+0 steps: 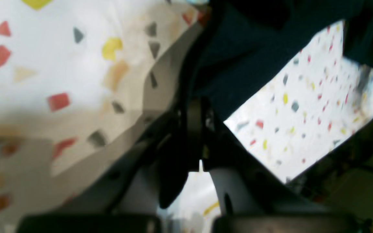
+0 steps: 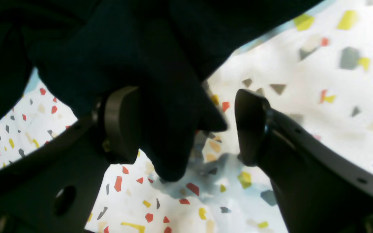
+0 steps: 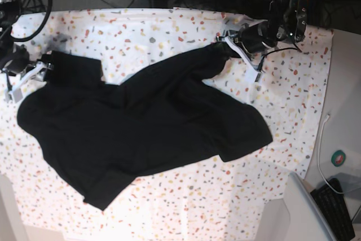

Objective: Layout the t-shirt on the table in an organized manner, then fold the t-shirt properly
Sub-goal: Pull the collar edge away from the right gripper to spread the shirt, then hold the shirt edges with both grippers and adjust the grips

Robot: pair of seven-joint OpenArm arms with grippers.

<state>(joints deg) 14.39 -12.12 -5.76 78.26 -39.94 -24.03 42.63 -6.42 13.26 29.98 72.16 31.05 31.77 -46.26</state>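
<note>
On table (image 3: 169,26), t-shirt (image 3: 146,122) spread; left jaws clamped on shirt cloth, right jaws wide, cloth between.

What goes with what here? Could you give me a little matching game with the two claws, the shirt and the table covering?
Things:
1. left claw
2. right claw
3. black short-sleeved cloth t-shirt
4. white speckled cloth table

States:
A. open, with dark cloth draped between its jaws
B. spread rumpled, not yet folded
C. lies under everything
D. shut on dark cloth

Pairs: 1-D, 2-A, 3-B, 4-C
</note>
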